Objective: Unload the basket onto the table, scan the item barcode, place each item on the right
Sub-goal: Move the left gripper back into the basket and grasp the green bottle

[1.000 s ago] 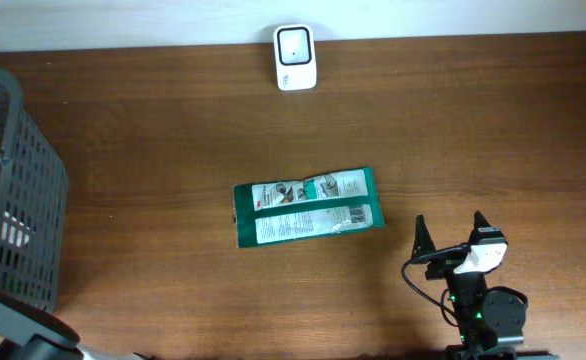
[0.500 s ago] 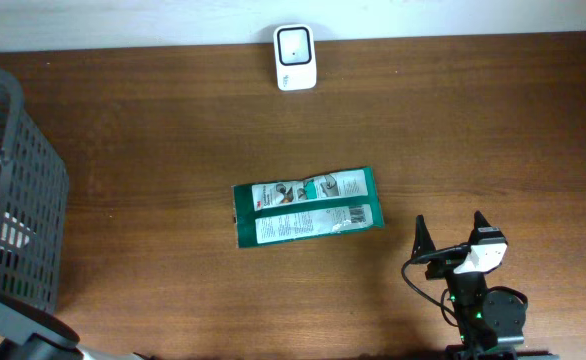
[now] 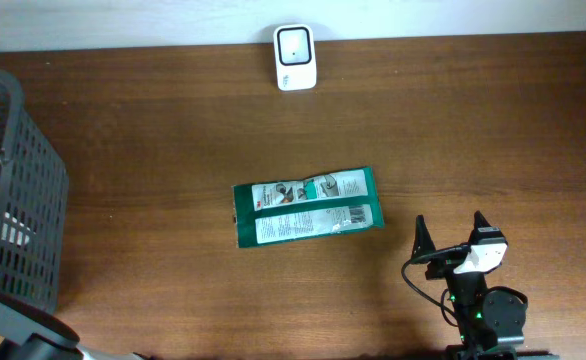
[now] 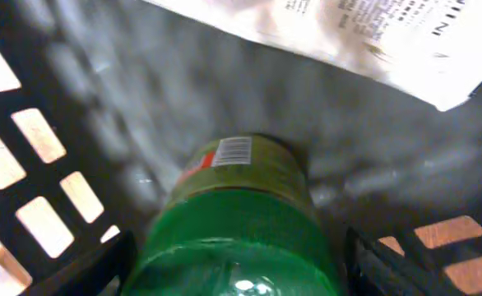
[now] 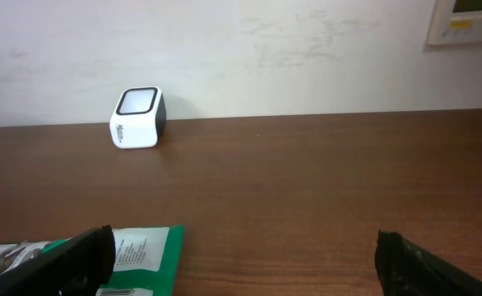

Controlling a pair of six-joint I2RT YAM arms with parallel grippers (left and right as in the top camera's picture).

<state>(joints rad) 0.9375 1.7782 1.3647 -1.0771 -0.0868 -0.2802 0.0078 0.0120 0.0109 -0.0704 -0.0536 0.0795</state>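
Green and glossy, a plastic bottle [image 4: 241, 214] stands upright inside the dark grey slotted basket [image 3: 33, 190] at the table's left edge, its cap end pointing toward the left wrist camera. A small white barcode label [image 4: 234, 151] sits on the olive band near the other end. The left gripper [image 4: 237, 263] straddles the bottle, one dark finger [image 4: 101, 263] close on each flank. The jaws are wide apart, but I cannot tell whether they are pressing the plastic or standing just clear of it. Beyond the bottle, against the basket wall, lies a white printed package [image 4: 348, 33].

Out on the brown wooden table [image 3: 473, 130], near the middle, a green and white packet [image 3: 306, 207] lies flat with its printed side up. The white scanner [image 3: 295, 57], with a dark square window, stands at the far edge by the wall, well apart from the packet.

The right gripper [image 3: 450, 228] hangs near the front right of the table, its jaws spread wide with nothing between them, just right of the packet's near corner.
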